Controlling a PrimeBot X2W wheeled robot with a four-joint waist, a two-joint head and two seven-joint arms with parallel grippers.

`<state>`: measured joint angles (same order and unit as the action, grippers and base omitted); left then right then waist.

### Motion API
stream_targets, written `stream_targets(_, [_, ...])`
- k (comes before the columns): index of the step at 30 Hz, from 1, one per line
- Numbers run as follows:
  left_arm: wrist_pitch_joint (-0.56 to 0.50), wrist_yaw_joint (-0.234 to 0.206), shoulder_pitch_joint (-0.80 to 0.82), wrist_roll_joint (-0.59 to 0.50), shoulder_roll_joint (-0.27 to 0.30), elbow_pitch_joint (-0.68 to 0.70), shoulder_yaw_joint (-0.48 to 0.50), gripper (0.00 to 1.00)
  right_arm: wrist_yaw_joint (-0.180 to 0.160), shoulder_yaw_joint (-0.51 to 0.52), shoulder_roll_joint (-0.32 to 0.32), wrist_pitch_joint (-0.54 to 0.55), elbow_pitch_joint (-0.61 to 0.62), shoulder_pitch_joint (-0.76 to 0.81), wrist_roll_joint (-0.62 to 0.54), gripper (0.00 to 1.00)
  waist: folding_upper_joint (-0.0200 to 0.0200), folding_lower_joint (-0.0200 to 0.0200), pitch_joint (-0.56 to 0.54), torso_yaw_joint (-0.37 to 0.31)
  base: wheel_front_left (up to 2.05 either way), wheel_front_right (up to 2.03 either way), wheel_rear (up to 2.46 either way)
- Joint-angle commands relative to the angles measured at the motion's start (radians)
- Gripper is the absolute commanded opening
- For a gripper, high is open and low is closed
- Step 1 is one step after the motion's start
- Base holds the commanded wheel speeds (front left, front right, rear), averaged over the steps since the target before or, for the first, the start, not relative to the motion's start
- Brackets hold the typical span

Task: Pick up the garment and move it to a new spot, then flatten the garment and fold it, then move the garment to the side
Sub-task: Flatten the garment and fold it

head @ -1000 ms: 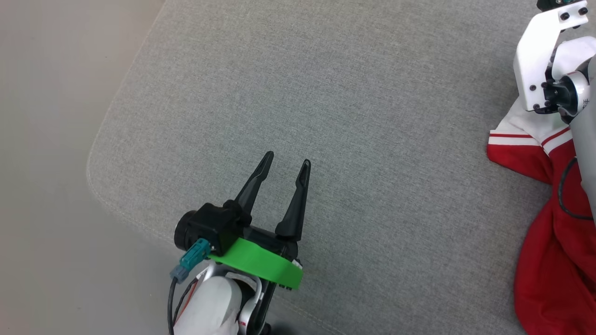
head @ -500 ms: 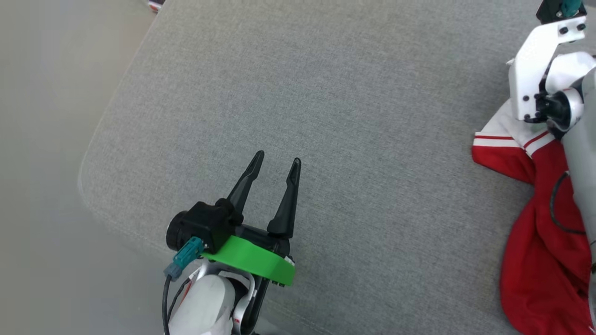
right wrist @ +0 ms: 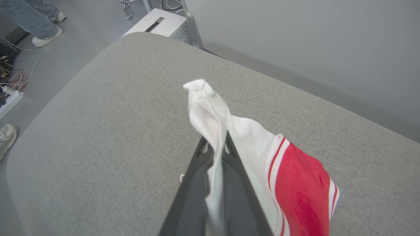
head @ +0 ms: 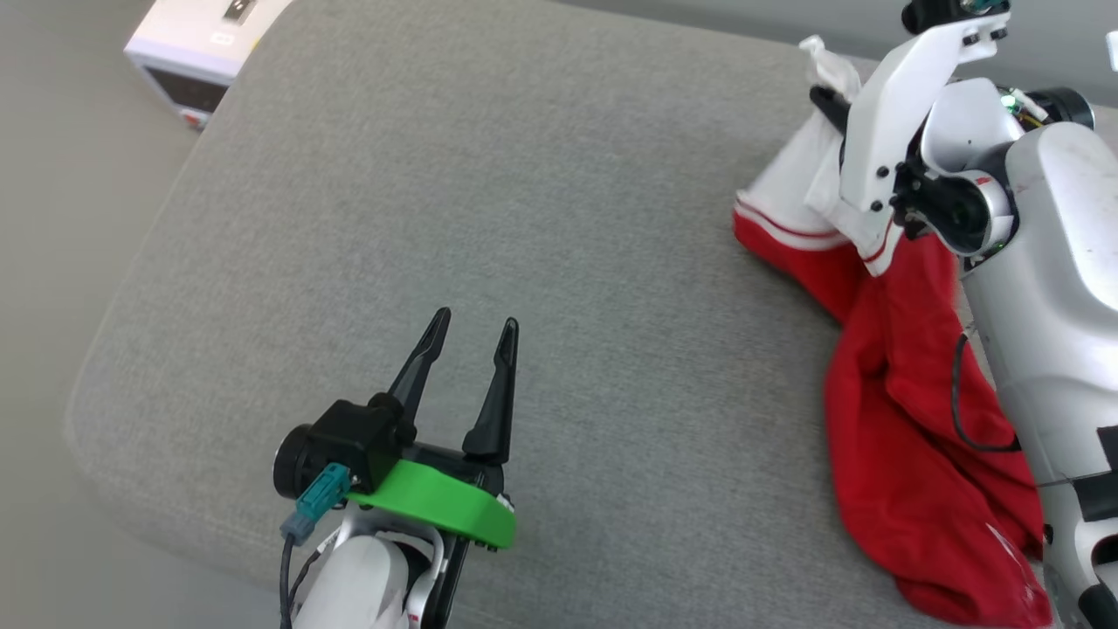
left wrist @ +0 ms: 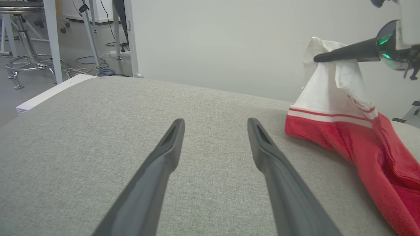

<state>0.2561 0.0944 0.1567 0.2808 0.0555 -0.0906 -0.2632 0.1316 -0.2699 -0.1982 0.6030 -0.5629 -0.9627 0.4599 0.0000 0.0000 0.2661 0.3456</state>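
The garment, red with a white striped sleeve, lies crumpled at the right side of the grey cushion. My right gripper is shut on the white sleeve and holds it up off the cushion. The sleeve bunches out past the closed fingers, while the red body trails on the fabric. From the left wrist, the lifted garment hangs from the right gripper. My left gripper hovers open and empty over the cushion's near left, well apart from the garment, and its fingers spread over bare fabric.
A white box stands on the floor beyond the cushion's far left corner. A person's feet and a shoe are on the floor to the left, near cables. A stool stands farther back. A plain wall runs behind the cushion.
My right gripper has closed on the white sleeve and raised it. The head camera has shifted, bringing the far edge and white box into view. The left gripper keeps its open pose.
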Motion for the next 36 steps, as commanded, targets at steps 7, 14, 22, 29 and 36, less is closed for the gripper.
stream_targets(7, [0.006, 0.014, -0.031, -0.026, -0.005, -0.004, 0.03, 1.0, -0.001, 0.117, -0.061, -0.026, 0.145, 0.114, 0.116, 0.0, 0.0, 0.0, -0.095, -0.126, 0.0, 0.0, 0.0])
stream_targets(14, [0.006, 0.021, -0.037, -0.035, -0.005, -0.003, 0.04, 1.0, -0.001, 0.317, -0.135, -0.011, 0.183, 0.325, 0.125, 0.0, 0.0, 0.0, -0.079, -0.165, 0.0, 0.0, 0.0])
stream_targets(22, [0.006, 0.028, -0.022, -0.041, -0.005, -0.015, 0.041, 1.0, -0.001, 0.411, -0.116, -0.093, 0.117, 0.485, 0.031, 0.0, 0.0, 0.0, -0.064, -0.187, 0.0, 0.0, 0.0])
stream_targets(29, [0.006, 0.032, -0.027, -0.046, -0.005, -0.025, 0.053, 1.0, -0.001, 0.382, -0.09, -0.237, 0.141, 0.522, 0.015, 1.0, 0.0, 0.0, -0.091, -0.207, 0.0, 0.0, 0.0])
stream_targets(36, [0.006, 0.034, -0.041, -0.046, -0.005, -0.02, 0.061, 1.0, -0.001, 0.291, -0.109, -0.418, 0.259, 0.601, 0.043, 1.0, 0.0, 0.0, -0.142, -0.241, 0.0, 0.0, 0.0])
